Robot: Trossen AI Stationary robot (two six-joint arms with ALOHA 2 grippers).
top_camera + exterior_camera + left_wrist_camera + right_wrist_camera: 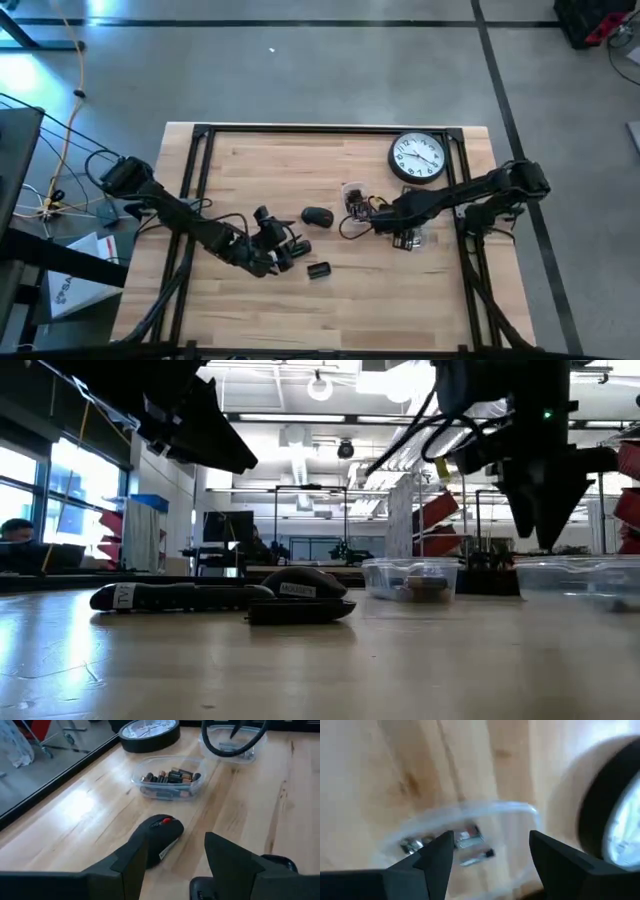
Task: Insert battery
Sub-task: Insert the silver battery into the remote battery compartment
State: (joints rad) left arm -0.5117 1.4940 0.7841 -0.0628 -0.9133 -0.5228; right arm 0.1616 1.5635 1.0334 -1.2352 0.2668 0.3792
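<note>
A black computer mouse (317, 216) (161, 839), with a red part and a white label on it, lies mid-table. A small black piece (318, 270) (300, 610) lies near it. Loose batteries fill a clear tub (169, 782) (352, 195). My left gripper (290, 250) (175, 842) is open and low, just short of the mouse and pointing at it. My right gripper (405, 240) (491, 837) (545, 510) hangs open, pointing down over a second clear tub (465, 842) (575, 575) that holds a few batteries. Neither gripper holds anything.
A round black wall clock (417, 158) (149, 730) lies face up at the far right of the table. A black frame rail (320, 129) runs along the table's far edge. Bare wood lies toward the near edge.
</note>
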